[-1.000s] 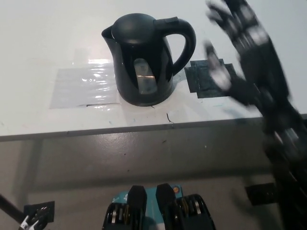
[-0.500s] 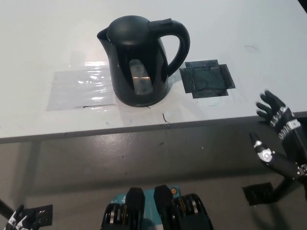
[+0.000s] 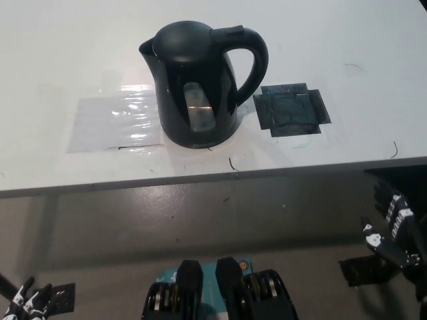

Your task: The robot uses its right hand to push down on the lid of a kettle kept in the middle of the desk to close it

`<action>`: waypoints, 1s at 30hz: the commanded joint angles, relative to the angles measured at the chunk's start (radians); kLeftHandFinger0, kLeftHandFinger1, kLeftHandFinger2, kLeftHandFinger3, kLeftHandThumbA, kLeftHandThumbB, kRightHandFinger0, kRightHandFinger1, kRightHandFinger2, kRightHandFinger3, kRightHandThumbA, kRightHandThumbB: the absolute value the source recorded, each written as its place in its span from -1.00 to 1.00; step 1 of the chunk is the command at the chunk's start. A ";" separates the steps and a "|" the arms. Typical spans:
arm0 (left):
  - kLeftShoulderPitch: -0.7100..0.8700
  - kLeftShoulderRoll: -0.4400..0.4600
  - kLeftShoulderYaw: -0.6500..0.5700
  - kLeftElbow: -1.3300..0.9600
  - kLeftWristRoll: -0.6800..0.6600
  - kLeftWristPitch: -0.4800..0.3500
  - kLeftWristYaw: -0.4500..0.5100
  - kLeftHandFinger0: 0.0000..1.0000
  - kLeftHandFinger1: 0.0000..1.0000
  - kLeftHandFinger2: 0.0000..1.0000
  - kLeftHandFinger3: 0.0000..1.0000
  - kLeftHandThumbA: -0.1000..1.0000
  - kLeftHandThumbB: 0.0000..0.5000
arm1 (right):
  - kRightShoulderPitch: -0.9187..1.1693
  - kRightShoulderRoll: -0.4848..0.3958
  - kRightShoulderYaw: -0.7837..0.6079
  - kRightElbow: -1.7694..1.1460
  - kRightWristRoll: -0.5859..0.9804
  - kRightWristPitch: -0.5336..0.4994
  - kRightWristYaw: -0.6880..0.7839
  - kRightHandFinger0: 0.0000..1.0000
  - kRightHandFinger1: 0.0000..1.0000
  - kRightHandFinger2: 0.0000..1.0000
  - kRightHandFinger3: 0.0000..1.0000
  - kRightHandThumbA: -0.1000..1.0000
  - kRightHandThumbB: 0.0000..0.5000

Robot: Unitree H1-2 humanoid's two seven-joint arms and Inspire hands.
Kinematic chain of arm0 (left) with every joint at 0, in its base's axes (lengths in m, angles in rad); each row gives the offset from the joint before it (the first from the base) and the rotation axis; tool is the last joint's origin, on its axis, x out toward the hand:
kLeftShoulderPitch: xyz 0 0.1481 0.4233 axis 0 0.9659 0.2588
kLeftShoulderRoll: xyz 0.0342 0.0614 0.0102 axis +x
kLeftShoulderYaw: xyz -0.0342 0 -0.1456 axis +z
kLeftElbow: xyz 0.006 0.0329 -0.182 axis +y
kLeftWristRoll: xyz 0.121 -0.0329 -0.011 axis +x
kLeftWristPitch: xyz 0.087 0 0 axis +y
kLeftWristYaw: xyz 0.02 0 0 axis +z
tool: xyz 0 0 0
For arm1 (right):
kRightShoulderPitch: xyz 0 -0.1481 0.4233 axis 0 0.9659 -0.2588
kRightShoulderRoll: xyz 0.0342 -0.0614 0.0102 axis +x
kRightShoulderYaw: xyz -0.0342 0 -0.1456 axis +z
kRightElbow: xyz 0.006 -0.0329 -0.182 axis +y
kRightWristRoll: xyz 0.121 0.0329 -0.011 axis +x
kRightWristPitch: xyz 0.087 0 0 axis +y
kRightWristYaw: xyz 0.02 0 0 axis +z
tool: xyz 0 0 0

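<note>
A black kettle (image 3: 200, 83) stands upright on the white desk (image 3: 73, 53), spout to the left and handle to the right. Its lid (image 3: 183, 37) lies down flat on the body. My black right hand (image 3: 393, 227) hangs below the desk's front edge at the lower right, well away from the kettle, fingers spread and holding nothing. Only the fingertips of my black left hand (image 3: 27, 300) show at the bottom left corner.
A patch of clear tape (image 3: 113, 123) lies on the desk left of the kettle. A dark tape square (image 3: 291, 109) lies to its right. The desk's front edge (image 3: 200, 177) runs across the picture, with grey floor below.
My right hand has dropped from above the desk at the upper right to below the desk's front edge. The kettle stands as before with its lid down.
</note>
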 commanded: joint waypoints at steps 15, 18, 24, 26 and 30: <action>-0.012 -0.015 -0.006 0.026 -0.011 -0.072 -0.023 1.00 1.00 0.73 1.00 -0.26 -0.20 | -0.111 -0.021 -0.156 0.261 0.128 0.074 0.031 1.00 1.00 1.00 1.00 -0.42 -1.00; -0.015 -0.014 -0.004 0.023 -0.013 -0.071 -0.020 1.00 1.00 0.73 1.00 -0.28 -0.23 | -0.118 -0.016 -0.170 0.260 0.132 0.089 0.032 1.00 1.00 1.00 1.00 -0.44 -1.00; -0.032 -0.014 -0.008 0.029 -0.009 -0.075 -0.019 1.00 1.00 0.69 1.00 -0.30 -0.25 | -0.124 -0.007 -0.213 0.240 0.163 0.151 -0.006 1.00 1.00 1.00 1.00 -0.32 -1.00; -0.033 -0.013 -0.009 0.031 -0.006 -0.078 -0.020 1.00 1.00 0.71 1.00 -0.27 -0.17 | -0.127 -0.003 -0.231 0.239 0.177 0.176 -0.007 1.00 1.00 1.00 1.00 -0.24 -1.00; -0.036 -0.011 -0.011 0.032 0.002 -0.081 -0.017 1.00 1.00 0.73 1.00 -0.26 -0.16 | -0.124 -0.002 -0.238 0.225 0.176 0.195 -0.004 1.00 1.00 1.00 1.00 -0.20 -1.00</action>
